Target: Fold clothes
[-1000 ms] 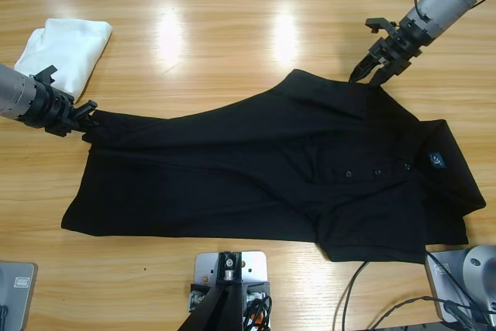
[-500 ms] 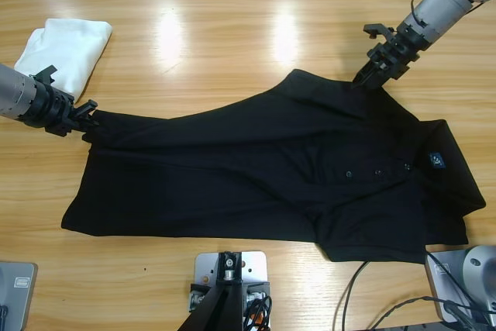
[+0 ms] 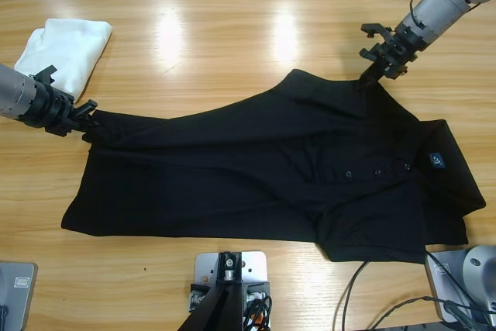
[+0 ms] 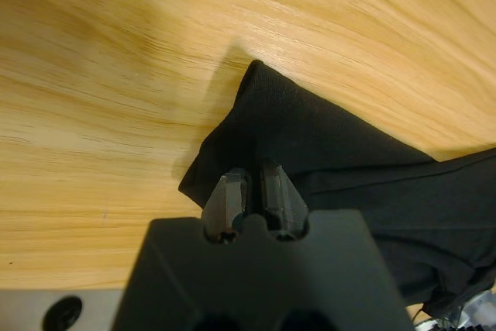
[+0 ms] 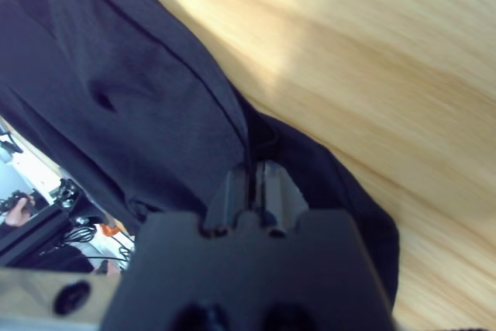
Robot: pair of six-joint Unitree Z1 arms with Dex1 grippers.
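The clothes, a black polo shirt (image 3: pixel 271 168), lie spread on the wooden table (image 3: pixel 232 44), collar and small blue label (image 3: pixel 438 160) to the right, hem to the left. My left gripper (image 3: pixel 87 116) is at the hem's far left corner, shut on it. In the left wrist view the left gripper (image 4: pixel 252 191) pinches a fold of the black fabric (image 4: pixel 349 153). My right gripper (image 3: pixel 366 77) is at the shirt's upper edge by the far sleeve. In the right wrist view the right gripper (image 5: pixel 254 180) is closed on the dark cloth (image 5: pixel 132 91).
A white folded garment (image 3: pixel 62 52) lies at the table's far left, just behind the left arm. Bare wood stretches along the back of the table. Cables (image 3: pixel 364 300) hang near the front edge at the right.
The right gripper's jaws, spread open a second ago, have closed on the shirt's upper edge and shifted slightly. The left gripper and the shirt have not moved.
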